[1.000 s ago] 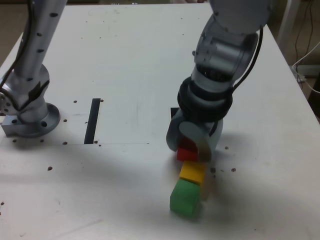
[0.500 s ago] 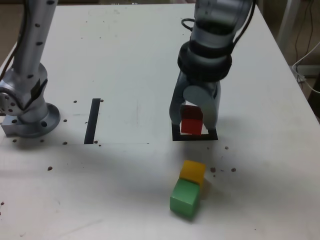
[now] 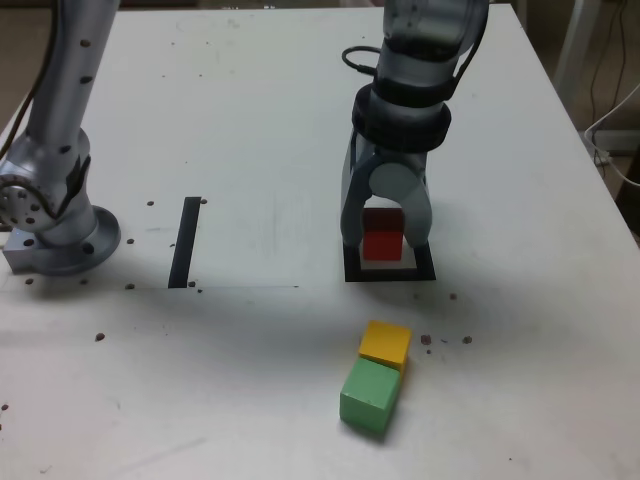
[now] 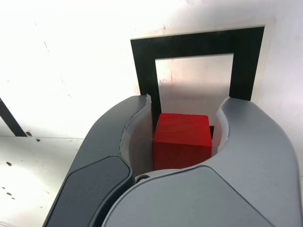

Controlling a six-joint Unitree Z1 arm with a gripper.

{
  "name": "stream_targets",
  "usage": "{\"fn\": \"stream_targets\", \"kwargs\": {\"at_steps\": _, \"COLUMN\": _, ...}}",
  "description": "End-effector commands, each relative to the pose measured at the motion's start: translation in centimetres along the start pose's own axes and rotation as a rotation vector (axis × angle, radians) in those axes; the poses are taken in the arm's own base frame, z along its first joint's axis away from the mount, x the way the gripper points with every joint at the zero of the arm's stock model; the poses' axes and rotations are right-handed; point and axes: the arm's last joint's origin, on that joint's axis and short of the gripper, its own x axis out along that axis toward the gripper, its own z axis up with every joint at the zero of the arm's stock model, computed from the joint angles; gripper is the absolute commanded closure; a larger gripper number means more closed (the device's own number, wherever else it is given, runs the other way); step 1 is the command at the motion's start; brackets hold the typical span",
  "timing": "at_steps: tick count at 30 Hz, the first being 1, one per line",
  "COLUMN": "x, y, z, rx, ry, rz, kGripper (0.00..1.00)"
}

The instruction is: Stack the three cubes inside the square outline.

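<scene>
Red cube [image 4: 182, 137] is clamped between the jaws of the gripper [image 3: 386, 236] and is seen over the square outline [image 3: 388, 275]; whether the table [image 3: 240, 400] is touched by it can hardly be judged, as its underside is hidden. It looks light, stiff and not easily broken, probably wood or hard plastic, though its smooth faces might slip if only a corner were pinched. It is best taken by two opposite upright faces, low enough for the top to be left free for stacking. Compared with the earlier exterior frames, the red cube has been carried away from the yellow cube [image 3: 385, 341] and brought to the outline, while the yellow one and the green cube [image 3: 368, 398] have been left undisturbed, close together.
</scene>
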Motion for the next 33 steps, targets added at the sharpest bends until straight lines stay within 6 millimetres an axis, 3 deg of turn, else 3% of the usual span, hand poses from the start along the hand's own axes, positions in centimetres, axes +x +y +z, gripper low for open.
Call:
{"fn": "stream_targets", "kwargs": {"at_steps": 1, "x": 0.1, "y": 0.6, "z": 0.0, "rx": -0.014, "ry": -0.002, "rz": 0.000, "kGripper": 0.72}}
{"fn": "stream_targets", "kwargs": {"at_steps": 19, "x": 1.8, "y": 1.9, "z": 0.9, "rx": -0.040, "ry": 0.001, "rz": 0.003, "kGripper": 0.70}}
{"fn": "stream_targets", "kwargs": {"at_steps": 22, "x": 2.2, "y": 2.0, "z": 1.0, "rx": -0.040, "ry": 0.002, "rz": 0.003, "kGripper": 0.57}}
{"fn": "stream_targets", "kwargs": {"at_steps": 25, "x": 2.4, "y": 2.1, "z": 1.1, "rx": -0.036, "ry": 0.001, "rz": 0.005, "kGripper": 0.25}}
{"fn": "stream_targets", "kwargs": {"at_steps": 27, "x": 2.4, "y": 2.1, "z": 1.1, "rx": -0.034, "ry": -0.002, "rz": 0.006, "kGripper": 0.09}}
{"fn": "stream_targets", "kwargs": {"at_steps": 29, "x": 2.4, "y": 2.1, "z": 1.1, "rx": -0.034, "ry": -0.005, "rz": 0.008, "kGripper": 0.02}}
{"fn": "stream_targets", "kwargs": {"at_steps": 33, "x": 2.2, "y": 2.2, "z": 0.9, "rx": -0.034, "ry": -0.015, "rz": 0.015, "kGripper": 0.01}}
